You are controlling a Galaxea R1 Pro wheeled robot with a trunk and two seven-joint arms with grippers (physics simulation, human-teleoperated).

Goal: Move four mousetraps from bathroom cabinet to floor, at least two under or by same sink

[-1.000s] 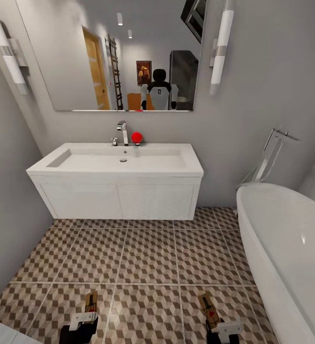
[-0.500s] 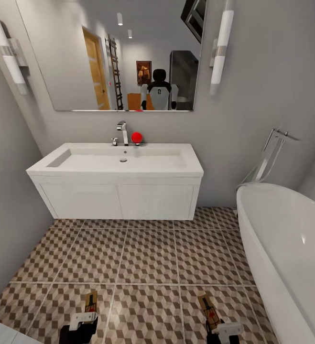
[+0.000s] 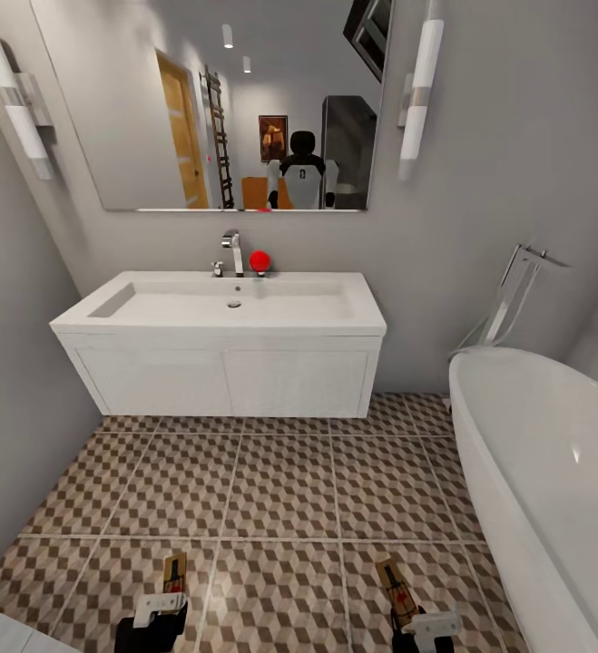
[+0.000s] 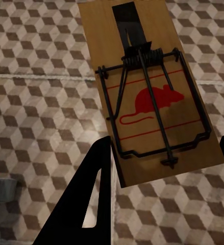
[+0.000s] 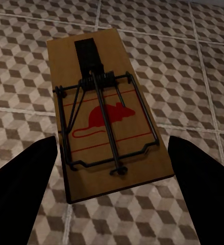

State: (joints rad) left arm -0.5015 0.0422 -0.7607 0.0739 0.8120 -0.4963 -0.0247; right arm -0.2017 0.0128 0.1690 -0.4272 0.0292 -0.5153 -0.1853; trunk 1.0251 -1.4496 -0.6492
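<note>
Now your arms have sunk only a little toward the bathroom floor (image 3: 280,481), the left gripper (image 3: 162,606) pinching one mousetrap (image 3: 173,571) by its edges, the right gripper (image 3: 426,626) standing wide around the second mousetrap (image 3: 396,582), its hold unclear to me, both still apart from the bathroom sink (image 3: 217,328).

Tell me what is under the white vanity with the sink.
Under the vanity only a strip of cube-patterned floor shows, with no mousetrap there. The floor farther back beneath it is hidden by the vanity front.
</note>
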